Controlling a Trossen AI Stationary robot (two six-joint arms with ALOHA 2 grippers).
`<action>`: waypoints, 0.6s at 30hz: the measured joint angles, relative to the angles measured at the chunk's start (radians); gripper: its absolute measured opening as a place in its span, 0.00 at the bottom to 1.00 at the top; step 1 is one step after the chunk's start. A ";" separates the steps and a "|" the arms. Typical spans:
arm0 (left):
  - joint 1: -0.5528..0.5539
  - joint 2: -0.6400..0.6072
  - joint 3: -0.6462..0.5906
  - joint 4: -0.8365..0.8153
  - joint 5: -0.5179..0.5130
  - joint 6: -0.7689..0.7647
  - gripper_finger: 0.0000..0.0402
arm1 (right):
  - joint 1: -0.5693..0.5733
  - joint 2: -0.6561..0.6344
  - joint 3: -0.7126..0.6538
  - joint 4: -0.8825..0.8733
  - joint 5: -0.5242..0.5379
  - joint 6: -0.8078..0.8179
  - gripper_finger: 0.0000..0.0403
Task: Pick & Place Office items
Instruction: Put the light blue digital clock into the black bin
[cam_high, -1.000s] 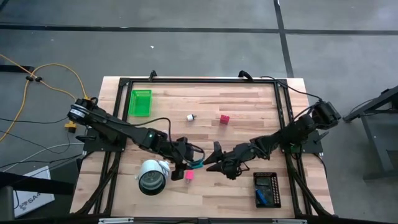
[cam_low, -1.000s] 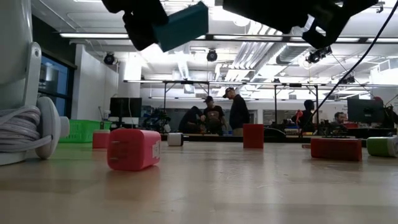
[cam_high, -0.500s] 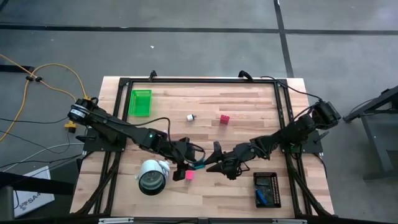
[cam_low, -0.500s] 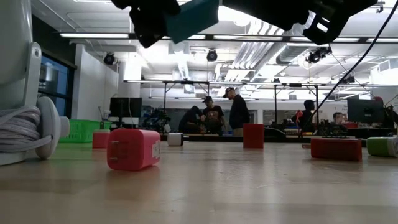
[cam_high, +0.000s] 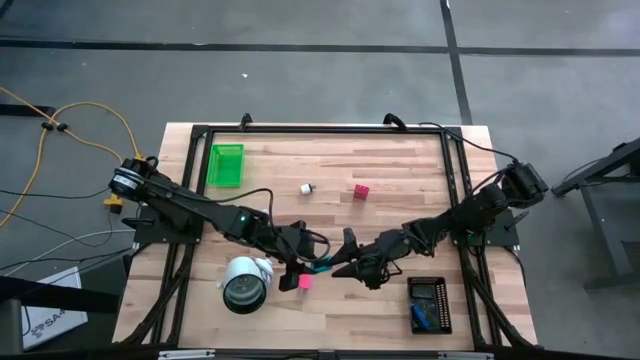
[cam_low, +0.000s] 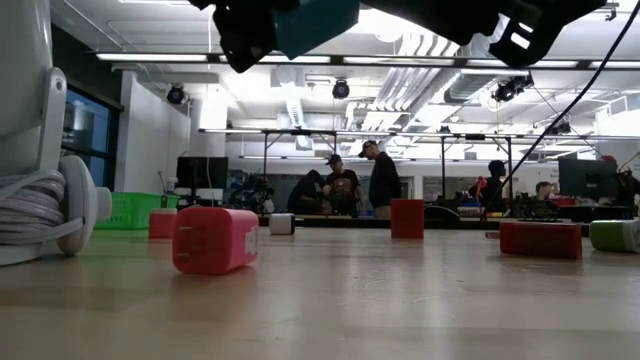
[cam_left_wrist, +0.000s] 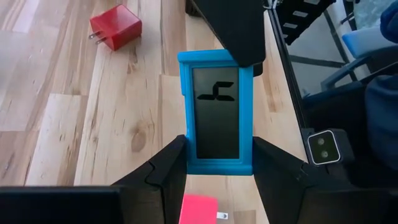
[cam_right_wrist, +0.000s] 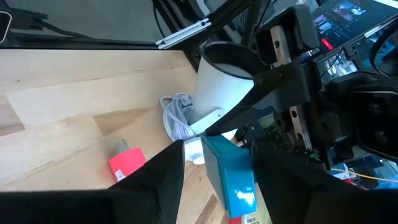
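Left wrist view: a blue timer (cam_left_wrist: 216, 112) passes between two pincers above the desk (cam_left_wrist: 81, 124).
Left pincer (cam_left_wrist: 214, 173) is clenched on one short end of this flat, rigid plastic slab with its glossy dark screen, while the right pincer (cam_right_wrist: 214, 163) is open at the opposite end. It looks light but smooth-sided, so holding the raised frame edges, not the glass, seems safest. A pink charger block (cam_high: 303, 282) lies just below on the wood-plank desk.

Overhead, table-level, two wrist cameras
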 joint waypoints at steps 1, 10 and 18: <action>0.000 0.000 0.000 0.000 0.000 0.000 0.39 | 0.000 0.000 0.000 0.000 0.000 0.000 0.43; -0.008 0.047 0.001 0.018 0.024 0.000 0.39 | -0.003 0.000 0.000 -0.001 -0.050 0.047 0.43; -0.007 0.092 0.000 0.037 0.045 0.000 0.39 | -0.003 -0.001 0.000 -0.028 -0.061 0.071 0.43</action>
